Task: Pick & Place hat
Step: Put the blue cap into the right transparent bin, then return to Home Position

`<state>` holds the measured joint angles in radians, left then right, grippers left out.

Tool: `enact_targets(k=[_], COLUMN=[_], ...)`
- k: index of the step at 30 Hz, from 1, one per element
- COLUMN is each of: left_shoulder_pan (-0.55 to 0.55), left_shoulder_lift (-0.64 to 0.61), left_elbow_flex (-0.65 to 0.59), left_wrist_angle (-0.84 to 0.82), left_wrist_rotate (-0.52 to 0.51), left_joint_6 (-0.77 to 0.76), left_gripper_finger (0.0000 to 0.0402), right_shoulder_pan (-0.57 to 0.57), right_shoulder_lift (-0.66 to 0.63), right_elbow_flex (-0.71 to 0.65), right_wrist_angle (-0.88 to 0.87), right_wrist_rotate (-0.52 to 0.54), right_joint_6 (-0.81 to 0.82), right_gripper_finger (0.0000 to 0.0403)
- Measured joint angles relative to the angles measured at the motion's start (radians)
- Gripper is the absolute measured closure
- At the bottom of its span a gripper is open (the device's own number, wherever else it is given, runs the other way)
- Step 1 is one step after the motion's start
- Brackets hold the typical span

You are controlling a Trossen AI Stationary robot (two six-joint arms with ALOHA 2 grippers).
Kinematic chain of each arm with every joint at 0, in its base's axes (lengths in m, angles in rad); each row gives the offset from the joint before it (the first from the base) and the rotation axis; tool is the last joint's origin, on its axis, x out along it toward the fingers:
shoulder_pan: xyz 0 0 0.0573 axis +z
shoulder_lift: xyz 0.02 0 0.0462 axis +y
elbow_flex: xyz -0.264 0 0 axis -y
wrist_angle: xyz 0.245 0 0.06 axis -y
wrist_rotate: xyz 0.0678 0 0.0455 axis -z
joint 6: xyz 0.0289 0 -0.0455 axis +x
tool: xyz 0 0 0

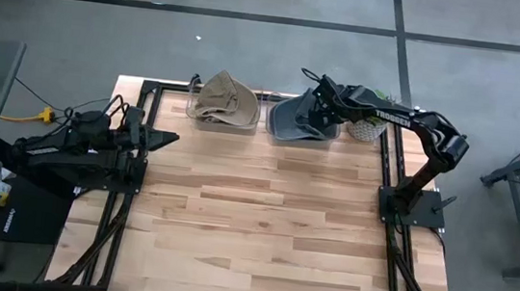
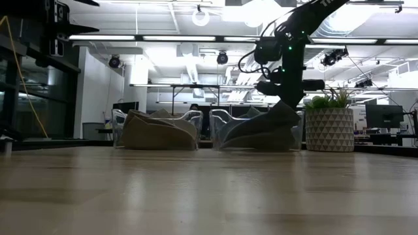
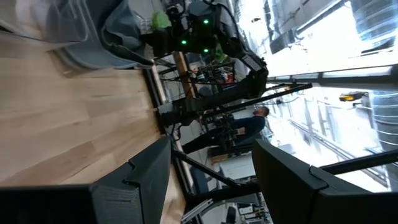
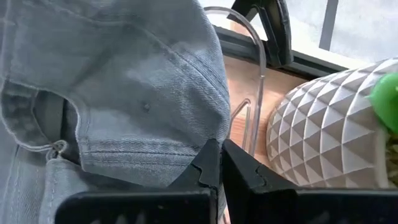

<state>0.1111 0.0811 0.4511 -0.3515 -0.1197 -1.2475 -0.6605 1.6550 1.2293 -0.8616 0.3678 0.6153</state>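
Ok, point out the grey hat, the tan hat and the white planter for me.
grey hat [image 4: 137,93]: right wrist view, on the denim crown panel.
tan hat [image 1: 226,98]: high view, on the crown top.
white planter [image 2: 329,129]: low view, on the patterned front wall.

2 bins [image 1: 227,123] side by side at table's [image 1: 260,233] far edge, 1 hat [image 1: 227,99] in each, planter [image 1: 368,128] right of them

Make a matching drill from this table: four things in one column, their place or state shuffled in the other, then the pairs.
1. tan cloth hat
2. grey denim hat
3. white patterned plant pot
4. left gripper

A. pinched by the shut right gripper
B. open, over the table's left edge
C. in the left clear bin
D. right of both bins

Pairs: 1-C, 2-A, 3-D, 4-B
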Motion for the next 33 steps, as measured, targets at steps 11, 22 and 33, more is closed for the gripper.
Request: enact_targets(k=[11, 22, 33], left_shoulder_pan=[0.000, 0.000, 0.000], left_shoulder_lift=[0.000, 0.000, 0.000], left_elbow_flex=[0.000, 0.000, 0.000], left_wrist_angle=[-0.015, -0.014, -0.014], left_wrist_rotate=[-0.005, -0.005, -0.005], left_joint_6=[-0.015, -0.015, -0.009], left_gripper_finger=[0.0192, 0.0192, 0.0192], right_shoulder_pan=[-0.001, 0.000, 0.062], right_shoulder_lift=[0.000, -0.031, -0.198], right_elbow_flex=[0.000, 0.000, 0.000], right_wrist_angle=[0.020, 0.113, 0.321], right_wrist_rotate=[-0.017, -0.169, -0.324], right_joint_6=[-0.085, -0.179, -0.330], right_gripper_finger=[0.0343, 0.0232, 0.0233])
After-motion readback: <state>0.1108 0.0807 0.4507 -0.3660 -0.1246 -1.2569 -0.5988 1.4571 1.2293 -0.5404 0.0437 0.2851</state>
